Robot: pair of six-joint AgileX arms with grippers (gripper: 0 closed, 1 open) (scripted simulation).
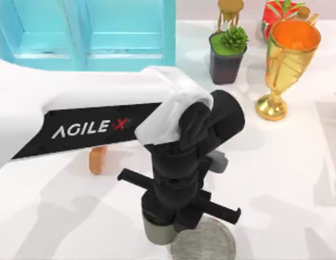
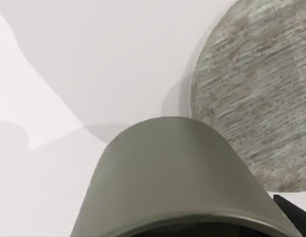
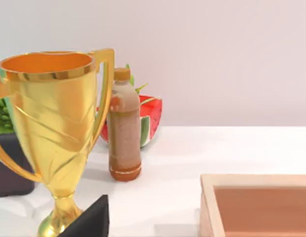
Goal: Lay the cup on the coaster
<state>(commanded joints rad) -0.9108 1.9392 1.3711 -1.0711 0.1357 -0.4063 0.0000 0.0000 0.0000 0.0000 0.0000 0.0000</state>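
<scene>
The small dull grey cup [image 1: 156, 234] hangs under my left gripper [image 1: 167, 219], which is shut on it near the table's front edge. The cup stands just left of the speckled grey coaster [image 1: 205, 244], with its side close to the coaster's rim. In the left wrist view the cup [image 2: 168, 173] fills the near field, its shadow falls on the table below it, and the coaster [image 2: 256, 98] lies beside it. A dark fingertip [image 2: 293, 215] shows at the cup's edge. My right arm is parked off to the right; one of its fingertips [image 3: 89, 222] shows.
A gold trophy [image 1: 287, 65], a potted plant [image 1: 227, 51], a watermelon slice [image 1: 279, 13] and a blue cabinet [image 1: 86, 32] stand at the back. An orange object [image 1: 96, 160] lies under my left arm. The right wrist view shows a bottle [image 3: 124, 131] and a wooden box [image 3: 256, 205].
</scene>
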